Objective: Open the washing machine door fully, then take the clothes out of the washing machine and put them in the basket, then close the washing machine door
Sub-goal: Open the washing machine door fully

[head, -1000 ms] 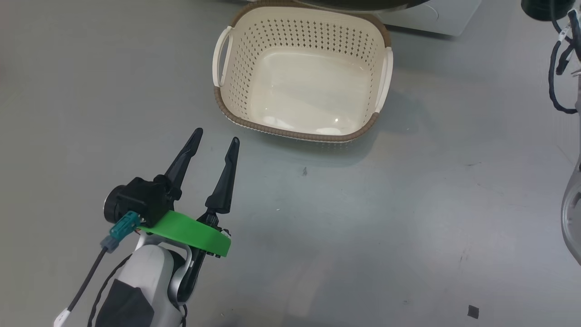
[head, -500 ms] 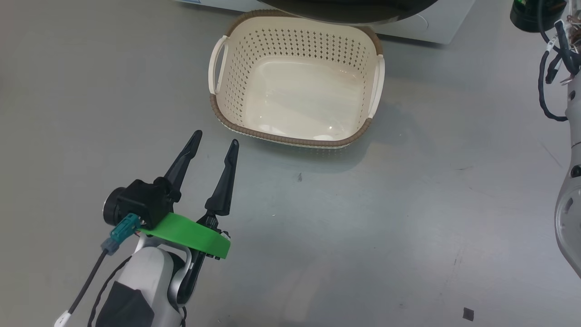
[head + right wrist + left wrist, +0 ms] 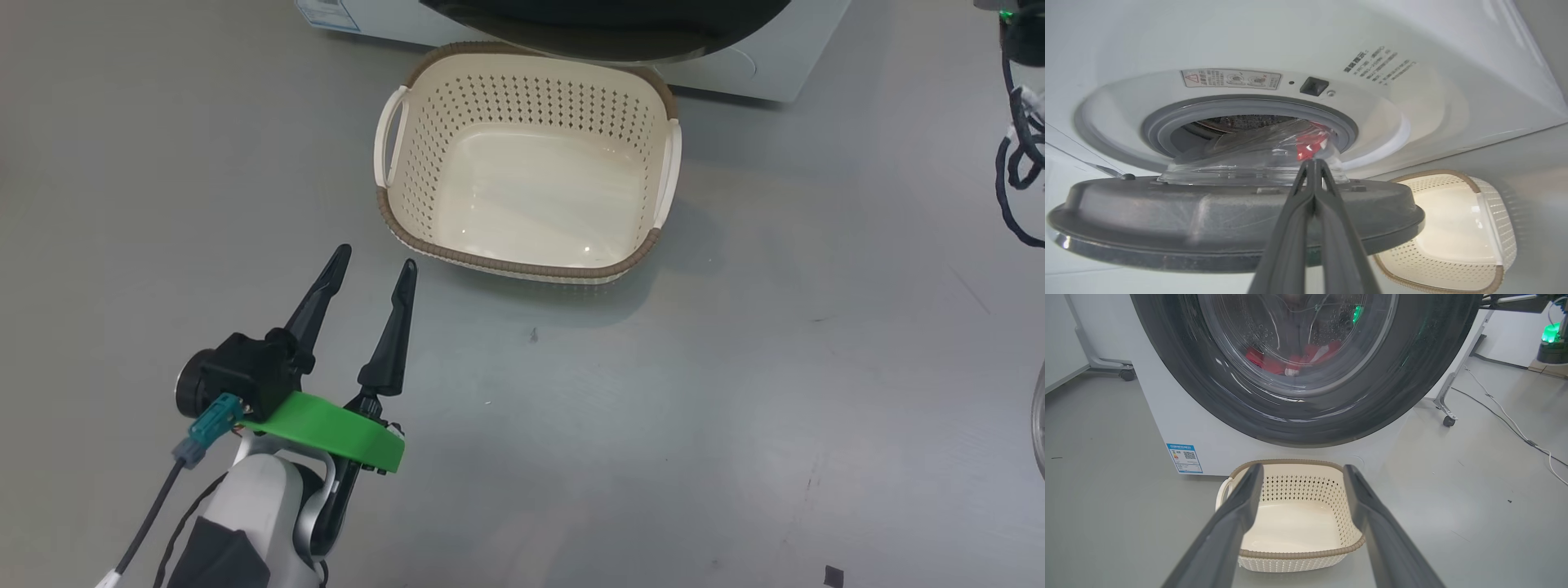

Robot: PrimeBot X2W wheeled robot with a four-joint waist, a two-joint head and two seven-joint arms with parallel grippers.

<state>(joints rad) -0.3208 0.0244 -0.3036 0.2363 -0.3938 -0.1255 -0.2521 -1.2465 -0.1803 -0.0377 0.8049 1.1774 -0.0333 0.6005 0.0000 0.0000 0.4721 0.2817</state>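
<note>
The basket [image 3: 506, 265] stands hollow on the grey floor in front of the washing machine [image 3: 759, 57]. My left gripper [image 3: 375, 260] hovers open, short of the basket's near left corner, nothing between its fingers. In the left wrist view the open gripper [image 3: 1302, 469] points over the basket [image 3: 1298, 553] at the washing machine door [image 3: 1180, 375], and the red clothes [image 3: 1310, 355] show through its glass. In the right wrist view the door [image 3: 1208, 220] stands ajar from the machine [image 3: 1412, 49]. My right gripper [image 3: 1313, 161] is shut, its tips beside the glass bowl, with the clothes [image 3: 1310, 143] behind.
A blue label [image 3: 1184, 457] sits low on the machine's front. A wheeled stand leg [image 3: 1447, 412] and a floor cable [image 3: 1502, 416] lie right of the machine. Black cables [image 3: 1020, 155] of my right arm hang at the right edge. The basket [image 3: 1494, 220] sits below the door.
The head camera has tilted, so the basket sits lower in the picture and more of the machine and door shows. The pale right forearm has slid off the right edge. Both grippers keep their states.
</note>
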